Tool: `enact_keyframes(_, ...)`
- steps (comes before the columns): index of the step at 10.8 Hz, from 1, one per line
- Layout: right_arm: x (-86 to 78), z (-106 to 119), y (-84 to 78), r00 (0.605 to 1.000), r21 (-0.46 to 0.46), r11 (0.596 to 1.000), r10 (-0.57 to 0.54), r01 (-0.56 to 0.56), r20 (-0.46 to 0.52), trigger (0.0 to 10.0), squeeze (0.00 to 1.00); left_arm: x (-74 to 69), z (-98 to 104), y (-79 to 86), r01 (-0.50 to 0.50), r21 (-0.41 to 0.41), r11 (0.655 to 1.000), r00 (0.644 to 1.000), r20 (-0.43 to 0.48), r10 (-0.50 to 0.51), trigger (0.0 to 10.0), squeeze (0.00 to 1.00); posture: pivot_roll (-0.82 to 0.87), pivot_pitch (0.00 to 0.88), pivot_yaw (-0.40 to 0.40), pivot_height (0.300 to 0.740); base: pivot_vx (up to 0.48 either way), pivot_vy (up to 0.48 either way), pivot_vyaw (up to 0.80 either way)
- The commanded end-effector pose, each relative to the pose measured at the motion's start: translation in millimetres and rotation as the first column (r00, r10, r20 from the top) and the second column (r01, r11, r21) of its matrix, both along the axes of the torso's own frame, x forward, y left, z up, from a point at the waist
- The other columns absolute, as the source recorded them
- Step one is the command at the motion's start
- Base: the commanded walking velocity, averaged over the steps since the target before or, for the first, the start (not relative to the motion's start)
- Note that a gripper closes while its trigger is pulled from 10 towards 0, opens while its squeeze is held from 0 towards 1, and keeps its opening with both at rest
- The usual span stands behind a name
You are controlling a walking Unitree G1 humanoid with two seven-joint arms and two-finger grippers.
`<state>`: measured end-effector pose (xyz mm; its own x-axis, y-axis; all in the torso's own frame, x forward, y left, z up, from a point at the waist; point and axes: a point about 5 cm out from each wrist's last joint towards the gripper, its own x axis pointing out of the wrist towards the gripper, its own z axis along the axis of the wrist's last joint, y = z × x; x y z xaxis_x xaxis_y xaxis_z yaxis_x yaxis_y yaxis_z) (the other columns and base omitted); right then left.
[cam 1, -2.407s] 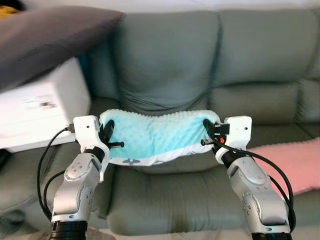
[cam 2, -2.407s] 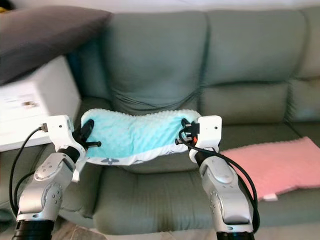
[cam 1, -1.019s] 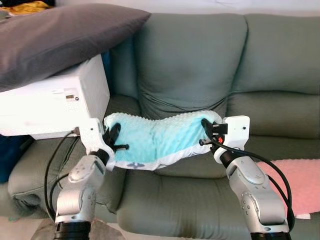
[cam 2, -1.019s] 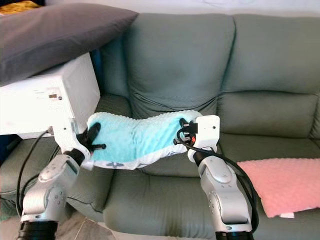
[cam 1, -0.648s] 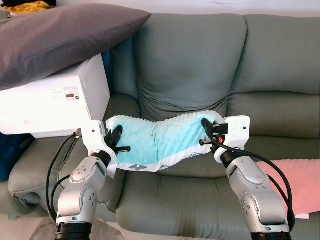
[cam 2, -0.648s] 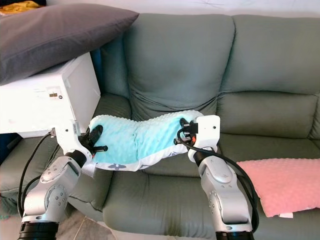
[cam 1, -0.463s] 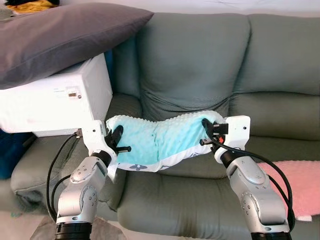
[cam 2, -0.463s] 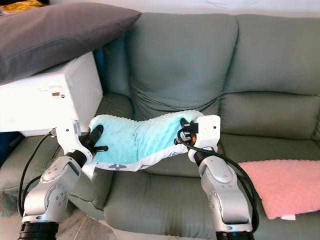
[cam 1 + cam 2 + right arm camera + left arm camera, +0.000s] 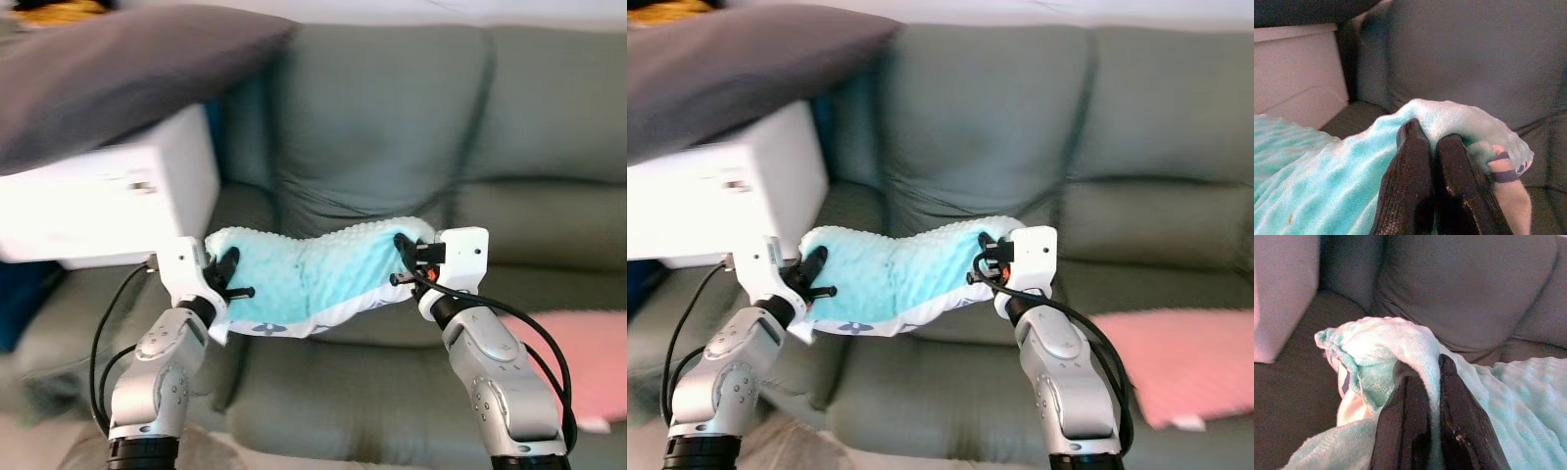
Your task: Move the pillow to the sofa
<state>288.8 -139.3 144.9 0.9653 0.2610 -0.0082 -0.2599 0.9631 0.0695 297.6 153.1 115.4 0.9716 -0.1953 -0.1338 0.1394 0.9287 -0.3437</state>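
A light turquoise dotted pillow with a white patterned underside hangs stretched between my two grippers, above the grey-green sofa's seat. My left gripper is shut on the pillow's left end; its black fingers pinch a fold of the turquoise fabric. My right gripper is shut on the right end, fingers clamped on the pillow's edge. The pillow sags a little in the middle.
A white box stands on the sofa's left end with a big dark grey cushion on top. A pink dotted pillow lies on the right seat. The sofa backrest rises right behind the held pillow.
The picture has blurred and shifted slightly as the camera moves. Both grippers keep the same hold on the pillow at about the same height over the seat.
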Motion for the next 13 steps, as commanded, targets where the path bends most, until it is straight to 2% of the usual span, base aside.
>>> enact_keyframes(1,0.3,2.6,2.5,1.0,-0.001,1.0,0.013,-0.013,0.007,10.0,0.0,0.8,7.1,-3.1,0.02,-0.008,1.0,0.999,0.026,-0.019,10.0,0.0,-0.18,0.0,0.039,0.74,0.0,0.0,-0.79)
enact_keyframes(12,0.2,1.0,2.0,1.0,0.007,1.0,0.008,-0.008,-0.003,10.0,0.0,0.3,8.0,-6.3,0.042,-0.015,0.999,0.999,0.016,-0.042,10.0,0.0,-0.18,0.0,0.039,0.74,0.0,0.0,-0.78)
enact_keyframes(13,0.0,1.9,2.0,1.0,0.004,1.0,0.01,-0.01,0.007,10.0,0.0,0.1,7.8,-6.4,0.045,-0.01,0.999,0.999,0.016,-0.045,10.0,0.0,-0.18,0.0,0.039,0.74,0.0,0.0,0.0)
